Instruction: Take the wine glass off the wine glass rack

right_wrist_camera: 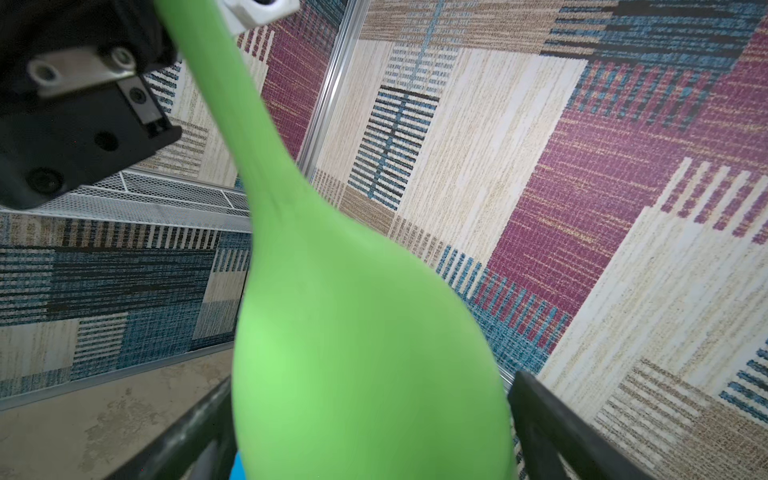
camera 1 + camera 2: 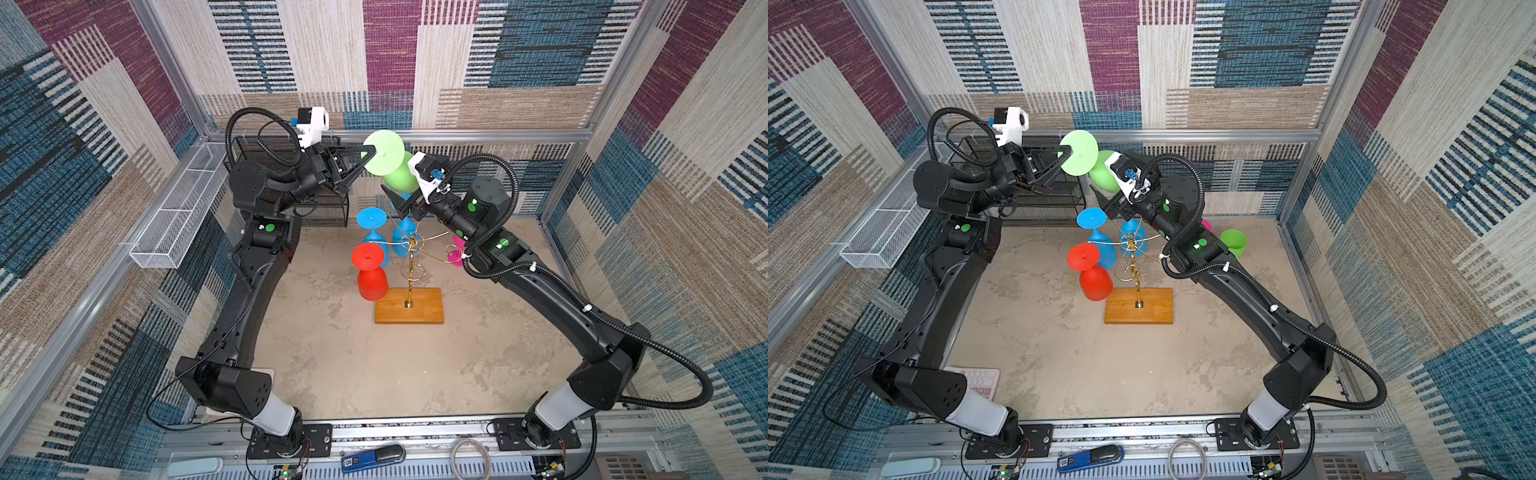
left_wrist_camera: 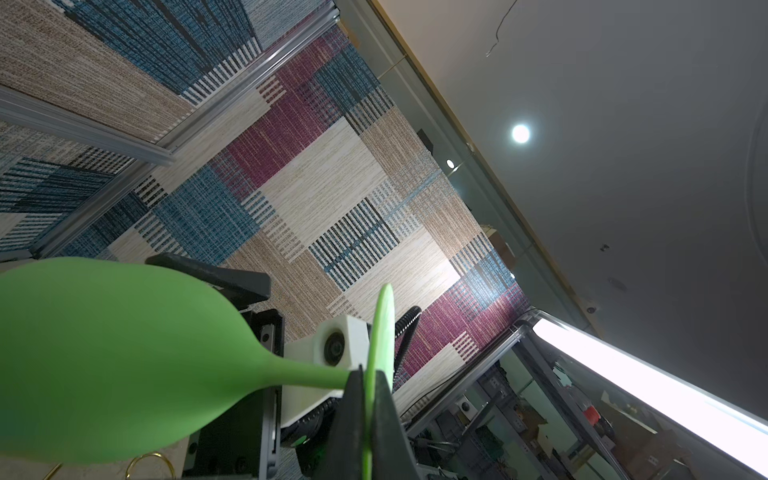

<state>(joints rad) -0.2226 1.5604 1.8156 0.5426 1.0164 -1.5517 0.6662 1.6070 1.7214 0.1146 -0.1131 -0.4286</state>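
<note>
Top views, left gripper (image 2: 365, 157): was pinched shut on the foot rim of the green wine glass (image 2: 386, 153).
Top views, wine glass: lay tilted in the air, well above the wine glass rack (image 2: 424, 311) and clear of its scroll arms, bowl pointing toward the right arm.
Top views, right gripper (image 2: 397, 194): stood wide open at the bowl, not gripping.
Top views, below: the red glass (image 2: 372, 270) and blue glasses (image 2: 372, 232) hung on the rack under the lifted glass.
Left wrist, grip: both jaws met flat on the thin foot disc (image 3: 382, 332); the stem and bowl (image 3: 124, 357) jutted out sideways, unsupported.
Right wrist, bowl (image 1: 353, 332): sat between the spread fingers (image 1: 552, 411), with a gap visible beside the one finger seen clearly.
Risk, pivot: the edge pinch was slim, so the bowl's weight could likely swing or slip the foot.
Risk, handover: if the left let go before the right closed, the glass would probably fall onto the rack and hanging glasses.
Risk, squeeze: jaws closing on the rounded bowl might push it out.
</note>
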